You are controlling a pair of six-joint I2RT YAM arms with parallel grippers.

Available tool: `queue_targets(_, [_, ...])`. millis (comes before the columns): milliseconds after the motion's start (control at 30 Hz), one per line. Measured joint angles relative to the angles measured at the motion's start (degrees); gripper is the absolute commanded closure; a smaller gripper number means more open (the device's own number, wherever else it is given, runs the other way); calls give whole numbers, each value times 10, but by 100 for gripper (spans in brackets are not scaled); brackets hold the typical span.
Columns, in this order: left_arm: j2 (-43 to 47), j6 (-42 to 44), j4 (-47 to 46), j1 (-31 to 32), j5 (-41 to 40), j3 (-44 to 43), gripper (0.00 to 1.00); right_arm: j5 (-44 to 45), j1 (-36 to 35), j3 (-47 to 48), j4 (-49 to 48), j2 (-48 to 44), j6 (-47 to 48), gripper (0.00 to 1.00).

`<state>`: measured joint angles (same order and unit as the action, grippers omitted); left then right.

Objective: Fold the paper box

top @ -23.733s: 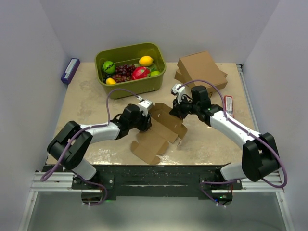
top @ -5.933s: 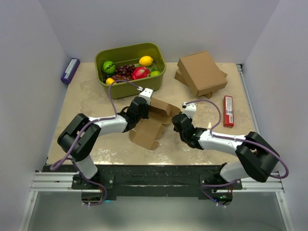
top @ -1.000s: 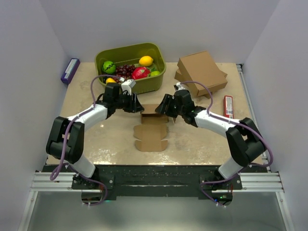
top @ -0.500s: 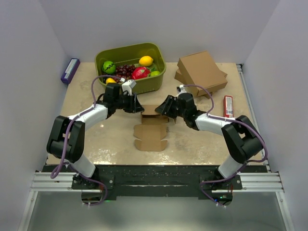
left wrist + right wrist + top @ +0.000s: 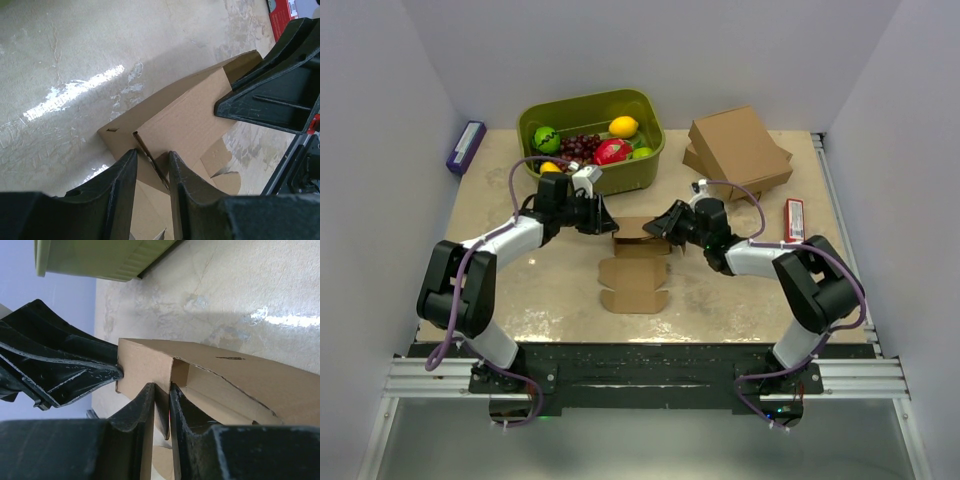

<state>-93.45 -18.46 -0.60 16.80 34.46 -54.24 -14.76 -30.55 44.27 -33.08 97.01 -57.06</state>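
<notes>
The brown paper box lies half folded at the table's middle, its back wall raised and its front flaps flat. My left gripper is at the back wall's left end. In the left wrist view, the left gripper has its fingers on either side of an upright cardboard wall. My right gripper is at the right end. In the right wrist view, the right gripper pinches a side flap. Each wrist view shows the other gripper's black fingers at the box's far end.
A green tub of fruit stands just behind the box. A stack of folded cardboard boxes sits at the back right, with a red packet beside it. A purple box lies at the far left edge.
My right arm's forearm has swung and dropped lower while its gripper stayed at the box's right end. The left arm and the box have also moved.
</notes>
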Motion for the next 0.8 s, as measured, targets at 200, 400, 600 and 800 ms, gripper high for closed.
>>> queue_targets(200, [-1,0,-1,-2,2,0,65,0,1,-6,-12,3,-5,46])
queue_targets(400, [-2,0,-2,-2,5,0,66,20,1,-17,23,-37,32,39])
queue_targets(600, [-2,0,-2,-2,6,0,66,94,-27,-31,110,-159,102,56])
queue_targets(800, [-2,0,-2,-2,7,0,66,176,-118,-24,208,-213,161,75])
